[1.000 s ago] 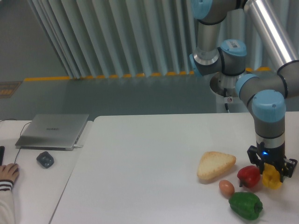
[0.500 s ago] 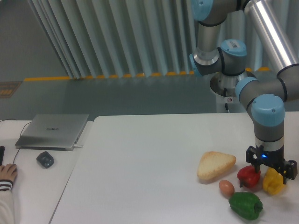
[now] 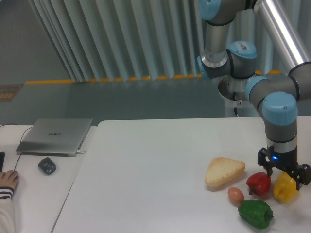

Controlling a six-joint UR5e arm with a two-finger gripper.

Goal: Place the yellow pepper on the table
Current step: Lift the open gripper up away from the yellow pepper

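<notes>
Three peppers sit low at the right of the frame, and the glossy, lobed yellow plastic-looking pepper (image 3: 285,187) rests on the large plain white bench (image 3: 146,174), just beside the small red pepper (image 3: 258,183). Black fingers (image 3: 265,169) of the gripper (image 3: 283,171) straddle its top; they're open, not gripping. It looks light, stiff and slick, so across the lobes is the surest hold. No readable writing anywhere; the grey laptop's (image 3: 54,136) lid mark is too small to read.
</notes>
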